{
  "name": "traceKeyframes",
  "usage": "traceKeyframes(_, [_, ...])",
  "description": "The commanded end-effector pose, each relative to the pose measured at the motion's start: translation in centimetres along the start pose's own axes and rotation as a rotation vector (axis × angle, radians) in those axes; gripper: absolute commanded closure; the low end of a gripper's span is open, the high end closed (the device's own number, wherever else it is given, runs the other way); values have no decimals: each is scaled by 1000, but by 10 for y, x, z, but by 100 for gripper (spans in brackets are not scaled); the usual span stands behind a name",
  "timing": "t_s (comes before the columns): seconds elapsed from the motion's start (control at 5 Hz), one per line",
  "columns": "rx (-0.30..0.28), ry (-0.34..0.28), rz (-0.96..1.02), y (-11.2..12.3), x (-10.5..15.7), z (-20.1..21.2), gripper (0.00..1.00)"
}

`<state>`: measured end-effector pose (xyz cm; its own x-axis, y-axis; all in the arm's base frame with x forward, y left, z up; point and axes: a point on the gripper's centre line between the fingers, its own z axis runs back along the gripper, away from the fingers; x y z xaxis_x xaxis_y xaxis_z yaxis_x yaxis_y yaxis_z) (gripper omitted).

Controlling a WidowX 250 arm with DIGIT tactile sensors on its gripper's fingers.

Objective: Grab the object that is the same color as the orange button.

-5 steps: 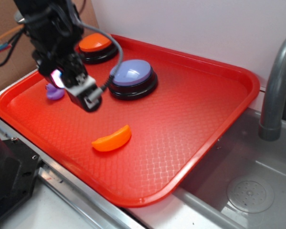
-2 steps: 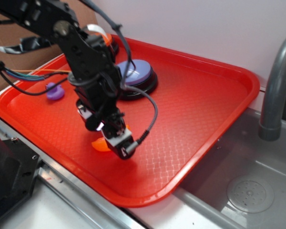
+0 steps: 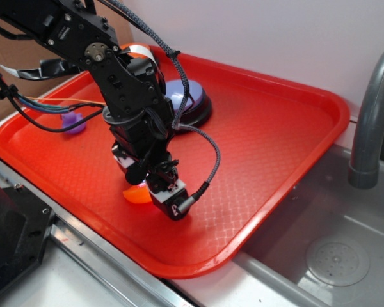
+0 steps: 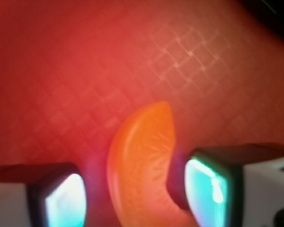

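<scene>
Between my 2 fingers (image 4: pixel 206 187), the orange crescent (image 4: pixel 142 165) is lying on the red tray (image 3: pixel 275 147), its long axis running along the gap; my tool (image 4: pixel 137 196) is hanging released, straddling it.

No legible text, label, brand mark, number or sign appears in either view. The red tray (image 3: pixel 275 128) carries only an embossed diamond pattern, and the orange crescent (image 4: pixel 142 165) shows a moulded radial segment pattern, not lettering. The robot arm's black housings bear no readable markings at this sharpness.
</scene>
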<state>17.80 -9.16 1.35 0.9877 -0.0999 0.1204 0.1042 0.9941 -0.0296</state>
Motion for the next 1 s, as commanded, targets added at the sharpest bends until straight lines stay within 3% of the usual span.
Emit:
traceKeyframes(0.0, [-1,-5,-7,-1,-4,-3,100])
traceKeyframes(0.4, [1,11,9,4,-3,-3,100])
traceKeyframes(0.8, [2,-22,75,19,6,29,100])
